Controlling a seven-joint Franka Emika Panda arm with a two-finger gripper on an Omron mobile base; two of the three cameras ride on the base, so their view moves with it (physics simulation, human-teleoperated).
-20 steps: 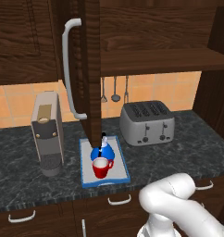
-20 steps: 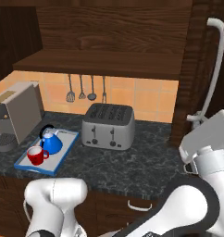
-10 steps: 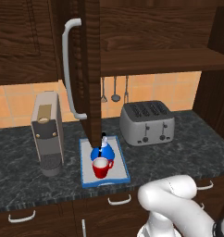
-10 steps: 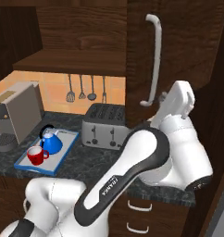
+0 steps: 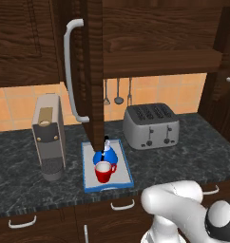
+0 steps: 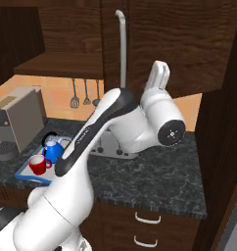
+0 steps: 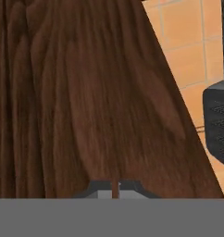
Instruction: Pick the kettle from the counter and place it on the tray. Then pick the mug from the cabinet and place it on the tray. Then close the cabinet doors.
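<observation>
The blue dome kettle (image 5: 106, 154) with its white top and thin black handle is sitting on the blue-rimmed grey tray (image 5: 88, 176) on the dark speckled bench (image 5: 193, 152), and the red mug (image 5: 103, 172) with a white inside is standing just in front of it, touching or nearly so. In the right base view the kettle (image 6: 53, 148) and mug (image 6: 38, 164) are showing on the tray (image 6: 23, 171) at the left. One dark brown cabinet door (image 5: 93, 71) is standing open, edge-on above the tray, its curved silver handle (image 5: 70, 71) facing left. The other door (image 6: 154, 44) is still partly open, its handle (image 6: 122, 49) upright beside the arm's hand. The fingers (image 7: 115, 189) are pressed together, close against brown door wood (image 7: 81, 92). A silver toaster (image 5: 150, 125) is standing right of the tray, a coffee machine (image 5: 48, 135) left.
</observation>
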